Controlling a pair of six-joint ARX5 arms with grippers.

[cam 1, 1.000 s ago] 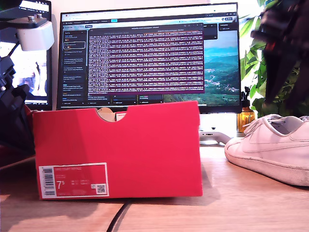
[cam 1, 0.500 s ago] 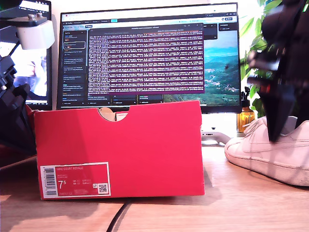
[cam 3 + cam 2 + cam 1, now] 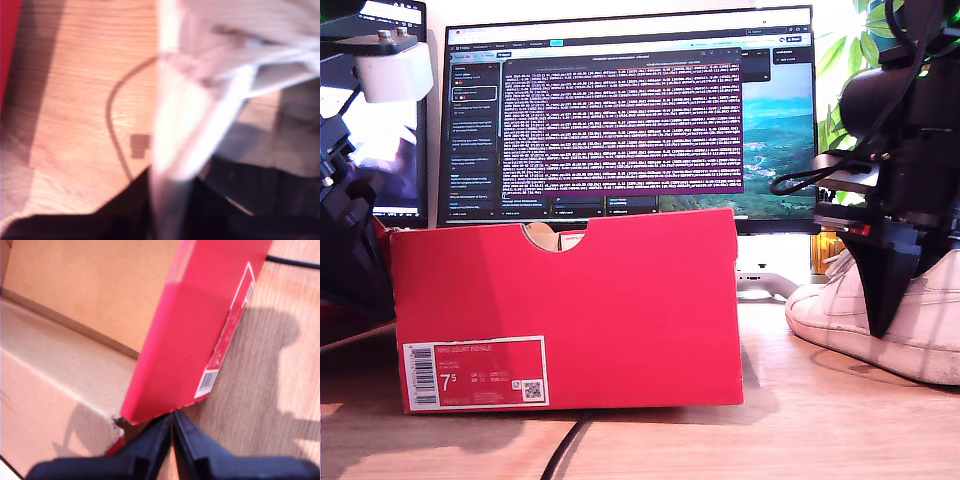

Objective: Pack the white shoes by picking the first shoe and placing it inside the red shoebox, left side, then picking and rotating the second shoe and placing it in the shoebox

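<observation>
A red shoebox [image 3: 565,310] stands on a wooden table [image 3: 800,430], toward the exterior view's left, in front of a computer monitor [image 3: 628,115]. Its near face has a half-round notch in the top edge and a white label [image 3: 473,373] with a barcode and "7.5" at the lower corner on the exterior view's left. A black cable [image 3: 563,450] runs out from under the box toward the camera.

At the exterior view's right, 1 white shoe [image 3: 840,310] rests on the table, well apart from the box, toe pointing toward it. My second gripper [image 3: 883,300] is down at this shoe, a dark finger crossing in front of its side. In the second wrist view the picture is blurred, but the shoe's white upper [image 3: 200,100] runs between the 2 dark fingers [image 3: 125,205], so the jaws appear to straddle the shoe's wall; I cannot tell how firmly they hold.

In the first wrist view, my first gripper [image 3: 172,440] has its 2 dark fingers pressed together, holding nothing, just beside a corner of the shoebox [image 3: 195,330], above its open brown cardboard interior.
</observation>
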